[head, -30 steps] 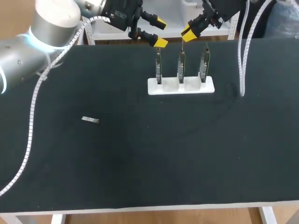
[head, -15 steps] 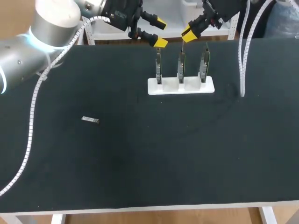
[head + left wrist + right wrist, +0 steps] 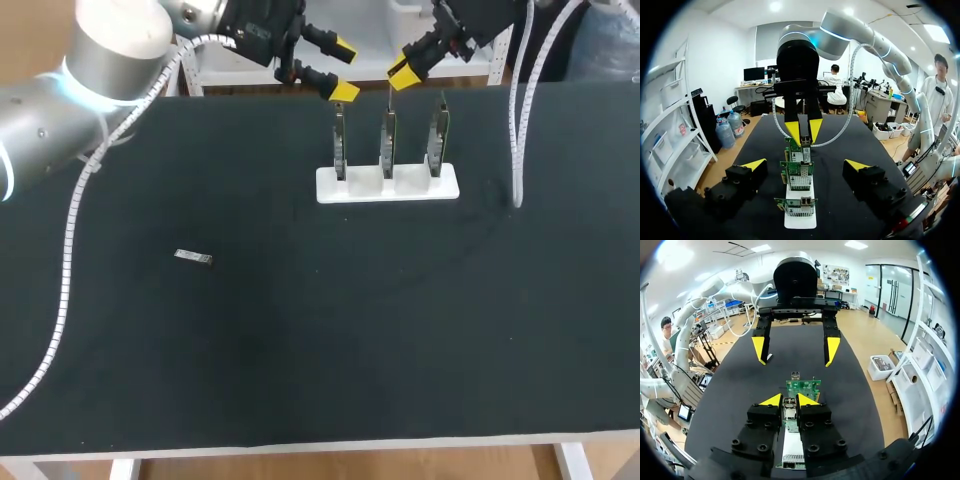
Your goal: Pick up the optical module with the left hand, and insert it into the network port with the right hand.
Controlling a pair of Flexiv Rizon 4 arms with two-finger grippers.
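Note:
A white holder (image 3: 352,189) near the table's far edge carries three upright green boards with network ports (image 3: 799,175). My right gripper (image 3: 403,72) hovers just above the middle board, shut on a slim silver optical module (image 3: 389,95) that points down at it. The right wrist view shows that module (image 3: 789,409) between the yellow tips (image 3: 789,400). My left gripper (image 3: 344,70) hangs open and empty just left of the row, facing along it (image 3: 805,165). A second small module (image 3: 193,257) lies flat on the black mat, far out to the left.
A white ribbed cable (image 3: 518,130) from my right arm hangs down over the mat right of the holder. My left arm's cable (image 3: 68,250) trails across the mat's left side. Open black mat (image 3: 330,340) lies in front of the holder.

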